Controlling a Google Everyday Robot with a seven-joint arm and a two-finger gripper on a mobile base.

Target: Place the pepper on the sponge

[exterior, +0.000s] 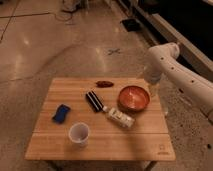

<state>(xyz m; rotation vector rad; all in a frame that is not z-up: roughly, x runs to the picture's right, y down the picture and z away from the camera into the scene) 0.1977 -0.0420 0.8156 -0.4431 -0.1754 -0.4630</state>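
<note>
Between pepper (pixel 104 83) and sponge (pixel 61 113) lies a black bar (pixel 94 100); the hand (pixel 154 90), beside the bowl (pixel 133 97), gapes empty.

The claw (pixel 154 91) hangs beside the bowl (pixel 134 97), pepper (pixel 104 84) well apart from the sponge (pixel 61 113).
</note>
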